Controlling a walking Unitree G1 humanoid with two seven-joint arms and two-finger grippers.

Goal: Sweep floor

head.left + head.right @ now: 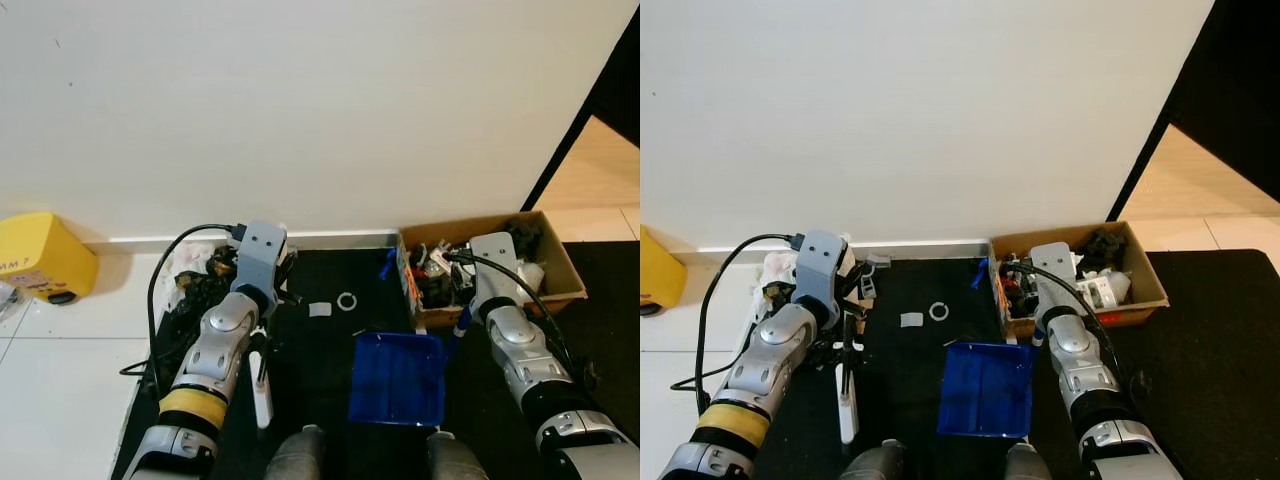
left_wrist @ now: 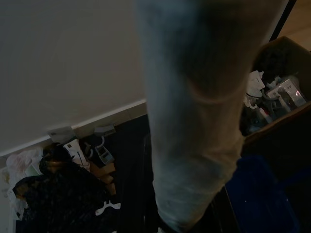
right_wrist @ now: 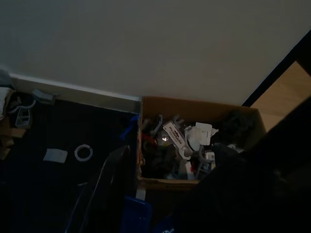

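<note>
A blue dustpan [image 1: 398, 378] rests on the black mat [image 1: 330, 345] in front of me. Its blue handle [image 1: 462, 322] runs up into my right gripper [image 1: 456, 336], which is shut on it. My left gripper [image 1: 262, 357] is shut on a white brush handle [image 1: 263, 400] that stands over the mat's left part; in the left wrist view this handle [image 2: 194, 121] looms pale and blurred. Ahead of the dustpan lie a small white ring [image 1: 347, 300] and a white scrap of paper [image 1: 320, 309]. The ring [image 3: 83, 153] is also seen from the right wrist.
An open cardboard box [image 1: 560, 268] full of odds and ends stands at the right by the white wall [image 1: 300, 110]. A heap of dark clutter and cables [image 1: 195, 285] lies at the mat's left edge. A yellow object [image 1: 40, 255] sits far left on white tiles.
</note>
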